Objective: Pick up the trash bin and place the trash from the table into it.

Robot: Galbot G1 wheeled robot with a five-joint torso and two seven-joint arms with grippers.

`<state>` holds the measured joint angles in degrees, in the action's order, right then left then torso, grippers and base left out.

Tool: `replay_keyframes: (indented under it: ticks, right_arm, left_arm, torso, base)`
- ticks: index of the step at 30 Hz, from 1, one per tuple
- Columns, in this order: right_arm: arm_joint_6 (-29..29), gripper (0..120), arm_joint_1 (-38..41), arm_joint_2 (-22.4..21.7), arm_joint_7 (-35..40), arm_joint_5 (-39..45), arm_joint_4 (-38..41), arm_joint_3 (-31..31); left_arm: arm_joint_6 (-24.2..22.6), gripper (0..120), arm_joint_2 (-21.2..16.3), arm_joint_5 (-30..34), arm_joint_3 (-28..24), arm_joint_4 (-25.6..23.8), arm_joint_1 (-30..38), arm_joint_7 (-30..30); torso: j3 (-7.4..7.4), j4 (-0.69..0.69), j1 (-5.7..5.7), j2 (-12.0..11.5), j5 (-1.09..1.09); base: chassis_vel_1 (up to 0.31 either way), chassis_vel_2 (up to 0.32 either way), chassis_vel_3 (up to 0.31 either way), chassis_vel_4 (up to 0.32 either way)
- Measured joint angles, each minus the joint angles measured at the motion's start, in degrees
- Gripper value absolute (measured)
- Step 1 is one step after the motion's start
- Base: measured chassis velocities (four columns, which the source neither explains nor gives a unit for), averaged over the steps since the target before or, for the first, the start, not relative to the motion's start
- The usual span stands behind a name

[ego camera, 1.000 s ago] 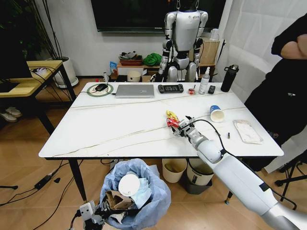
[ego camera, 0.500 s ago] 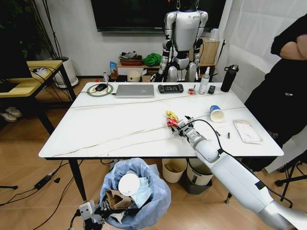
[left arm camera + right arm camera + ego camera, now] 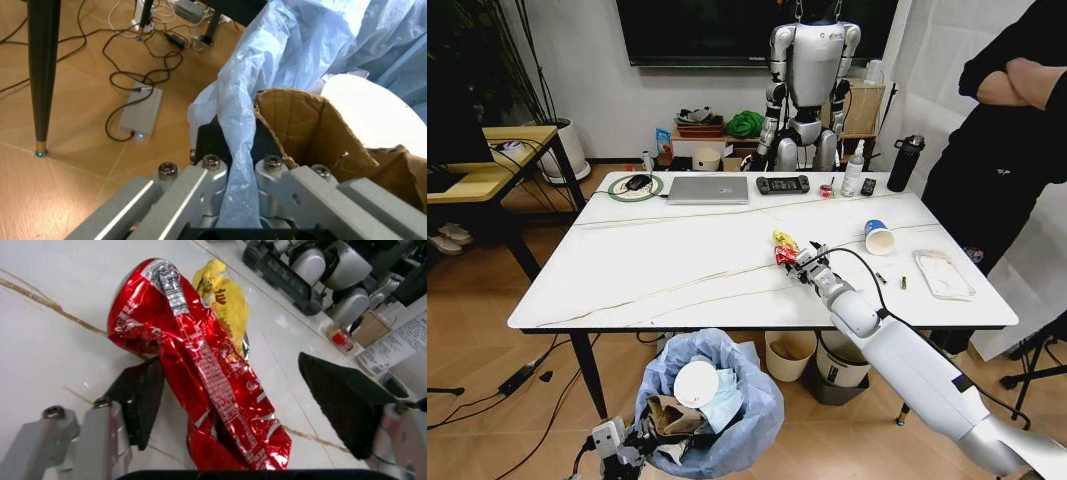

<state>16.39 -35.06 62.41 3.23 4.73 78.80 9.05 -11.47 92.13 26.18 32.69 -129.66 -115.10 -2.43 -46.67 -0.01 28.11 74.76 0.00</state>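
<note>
Crushed red can (image 3: 200, 375), yellow wrapper (image 3: 223, 300) behind it, on the table (image 3: 677, 265) mid-right; right gripper (image 3: 243, 390) spread wide around it, one pad touching. Trash bin (image 3: 712, 405) below the near edge, its blue bag (image 3: 240, 150) clamped by the left gripper (image 3: 237, 175). Cup (image 3: 879, 237) and clear packet (image 3: 944, 273) lie well apart.

Print on the red can (image 3: 200, 370) and the yellow wrapper (image 3: 223, 302) too crumpled to read. Paper label (image 3: 400, 342) at frame edge likewise illegible. Nothing else lettered.
</note>
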Motion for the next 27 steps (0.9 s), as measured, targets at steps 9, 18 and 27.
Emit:
replay_keyframes:
  ticks: [9,18,27]
  right_arm:
    - [0.12,39,0.00,0.04,-0.22,0.20,-0.02,-0.01]
    - [0.22,11,-0.01,0.01,-0.26,0.32,0.01,-0.16]
    - [0.21,9,-0.93,-1.15,-1.21,2.89,2.25,-1.52]
  left_arm:
    - [0.01,0,0.00,0.07,0.03,0.00,0.01,0.00]
    - [0.04,0,0.00,0.39,0.11,0.00,0.01,-0.01]
    - [0.04,0,0.00,0.61,0.13,-0.04,-0.05,-0.04]
  torso:
    - [0.00,0.00,0.00,0.00,0.00]
    - [0.01,0.00,0.00,0.00,-0.01]
    - [-0.01,0.01,0.00,0.00,0.02]
  base:
    - [0.000,0.000,0.000,0.000]
    - [0.000,0.000,0.000,0.000]
    - [0.000,0.000,0.000,0.000]
